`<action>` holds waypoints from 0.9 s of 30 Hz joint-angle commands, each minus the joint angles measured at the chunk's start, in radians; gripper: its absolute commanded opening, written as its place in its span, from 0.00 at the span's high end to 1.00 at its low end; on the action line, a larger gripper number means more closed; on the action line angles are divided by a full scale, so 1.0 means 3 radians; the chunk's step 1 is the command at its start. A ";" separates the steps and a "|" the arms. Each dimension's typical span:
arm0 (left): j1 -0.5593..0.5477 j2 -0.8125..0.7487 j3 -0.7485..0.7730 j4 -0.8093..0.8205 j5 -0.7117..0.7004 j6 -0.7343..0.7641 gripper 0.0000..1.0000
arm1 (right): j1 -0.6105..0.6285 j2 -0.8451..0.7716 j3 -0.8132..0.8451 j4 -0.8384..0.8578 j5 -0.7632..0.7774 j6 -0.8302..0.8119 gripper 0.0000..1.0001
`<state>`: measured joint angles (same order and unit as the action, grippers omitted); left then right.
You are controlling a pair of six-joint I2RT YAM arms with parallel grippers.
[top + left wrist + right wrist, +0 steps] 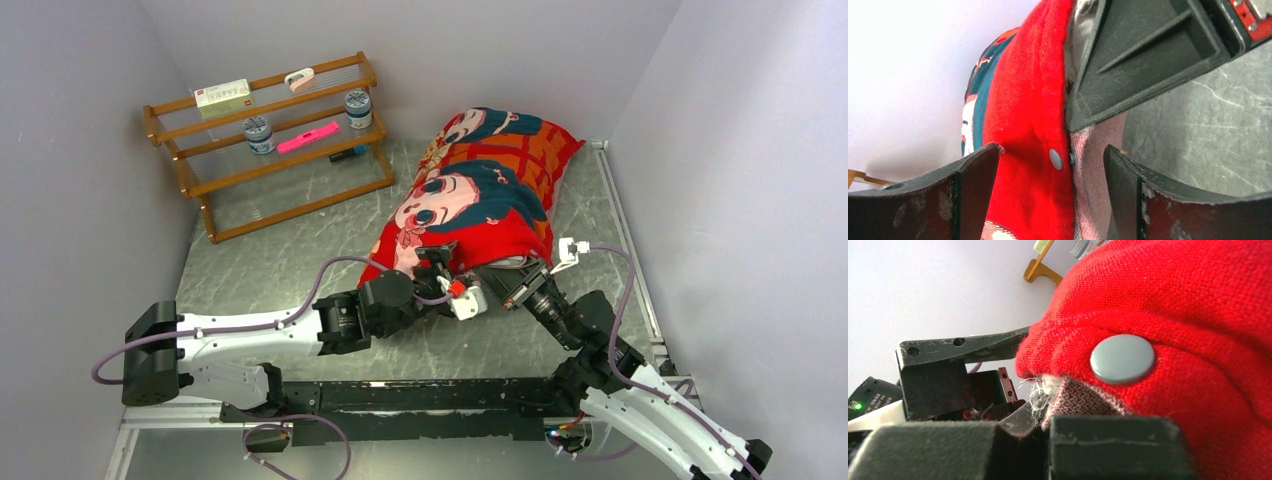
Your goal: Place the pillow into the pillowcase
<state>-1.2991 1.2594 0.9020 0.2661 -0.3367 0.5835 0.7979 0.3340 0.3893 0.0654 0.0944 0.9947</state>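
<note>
The red pillowcase point(480, 190), printed with teal-haired cartoon faces, lies plump on the table with its mouth toward the arms. The pillow is inside it; only a frayed white bit point(1050, 386) shows at the mouth. My left gripper point(445, 268) is open and straddles the hem point(1023, 100) by a grey snap button point(1055, 159), with its fingers standing apart from the cloth. My right gripper point(500, 272) is shut on the pillowcase's paler pink inner edge point(1083, 397), just under another snap point(1122, 359). The right gripper's dark finger point(1148, 50) sits right beside the left jaws.
A wooden rack point(270, 130) with jars, a pink item and a box stands at the back left. White walls close in the table on three sides. A metal rail point(625, 230) runs along the right edge. Bare marbled table point(290, 250) lies left of the pillowcase.
</note>
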 commanded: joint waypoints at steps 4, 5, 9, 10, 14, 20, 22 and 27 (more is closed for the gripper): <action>0.0010 -0.0090 -0.0072 0.0348 0.0164 0.0139 0.24 | -0.0001 0.0016 0.0074 0.0786 -0.0196 -0.0380 1.00; 0.0010 -0.0130 -0.0103 0.0363 0.0241 0.0143 0.24 | -0.0001 0.0029 0.0084 0.0807 -0.0216 -0.0454 1.00; 0.0015 -0.0230 -0.0136 0.0184 0.0556 0.0202 0.19 | -0.0001 0.0041 0.0039 0.1007 -0.0391 -0.0595 1.00; 0.0021 -0.0258 -0.0123 0.0098 0.0584 0.0182 0.17 | -0.0001 0.0031 0.0017 0.1063 -0.0424 -0.0625 1.00; 0.0128 -0.0414 -0.0163 -0.0047 0.0697 0.0054 0.17 | -0.0002 -0.0029 -0.0009 0.1060 -0.0449 -0.0710 1.00; 0.0260 -0.0392 -0.0078 -0.0236 0.0785 -0.0011 0.23 | -0.0001 -0.0085 -0.0025 0.1035 -0.0431 -0.0752 1.00; 0.0282 -0.0361 -0.0048 -0.0255 0.0865 -0.0026 0.25 | -0.0001 -0.0084 -0.0015 0.1018 -0.0423 -0.0755 1.00; 0.0293 -0.0224 -0.0005 -0.0257 0.0865 0.0041 0.23 | -0.0001 -0.0098 0.0014 0.0993 -0.0407 -0.0749 1.00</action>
<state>-1.2167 1.1679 0.8562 0.1928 -0.1070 0.5930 0.7959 0.3313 0.3500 0.1890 -0.0086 0.7811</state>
